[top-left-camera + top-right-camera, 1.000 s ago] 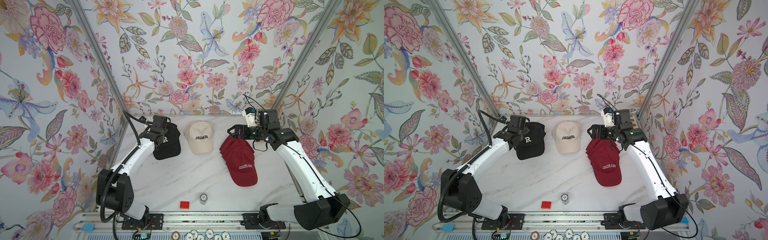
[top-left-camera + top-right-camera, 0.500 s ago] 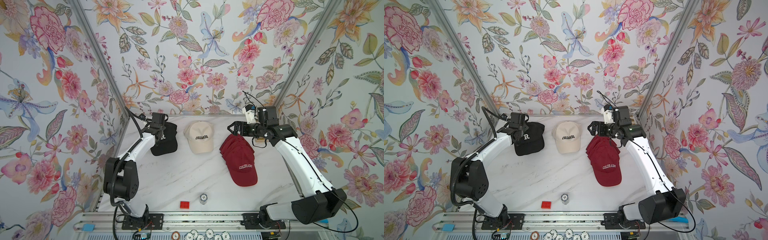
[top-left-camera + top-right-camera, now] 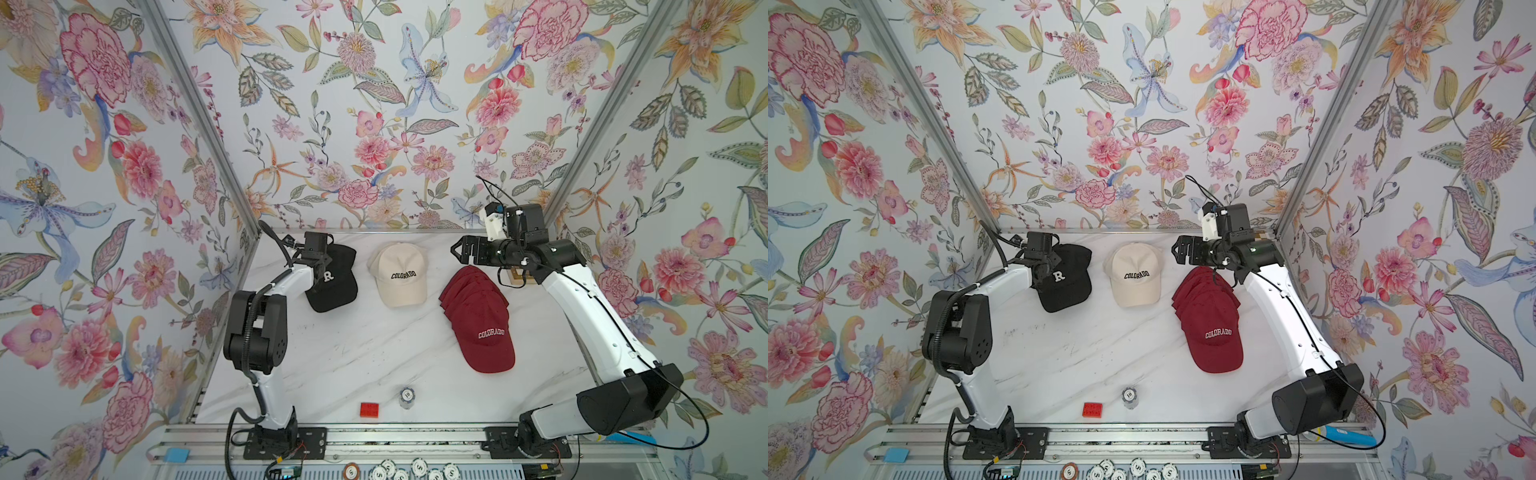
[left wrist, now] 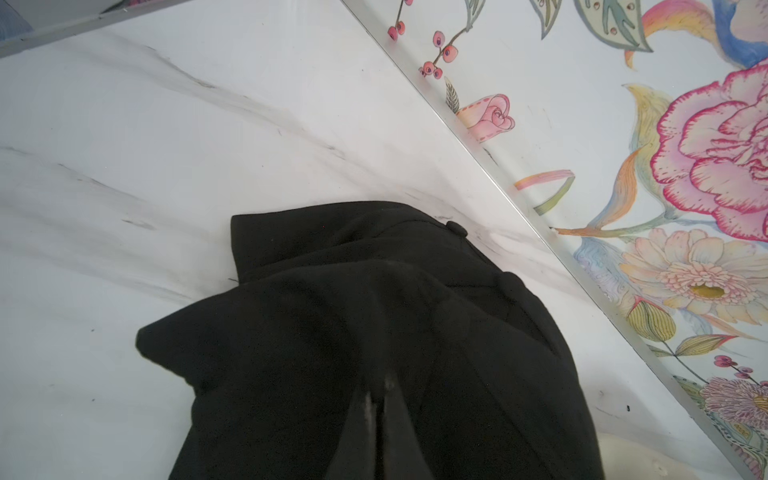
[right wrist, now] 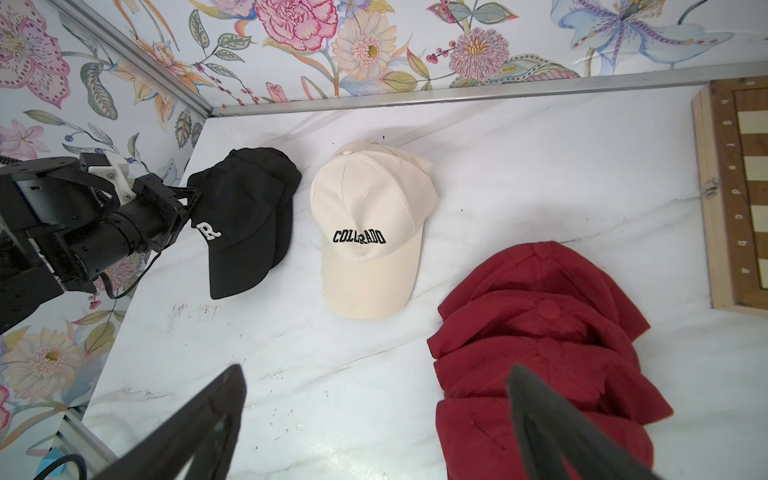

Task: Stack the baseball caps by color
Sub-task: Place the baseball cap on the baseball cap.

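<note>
1. The black caps (image 3: 332, 279) lie piled at the far left of the counter (image 3: 353, 353), close to the left wall. The top one shows a white "R", and its brim points toward the front.
2. The cream caps (image 3: 399, 274) sit in the far middle, apart from the piles on either side. The top one reads "COLORADO" in black.
3. The maroon caps (image 3: 478, 316) lie right of them in a fanned pile, their crowns overlapping like steps. The front cap is on top and shows white "COLORADO".
4. The left fingers (image 4: 397, 428) are pressed together against the crown of the top black cap. I cannot tell whether any fabric is caught between them.
5. The right fingers (image 5: 195, 419) are spread wide and hold nothing. They hang over the far end of the maroon pile without touching it.
6. A chessboard (image 5: 735, 199) lies in the far right corner, behind the right arm.
7. Near the front edge a red brick (image 3: 369, 409) and a chip stack (image 3: 407, 395) stand close together, well apart from the caps.
</note>
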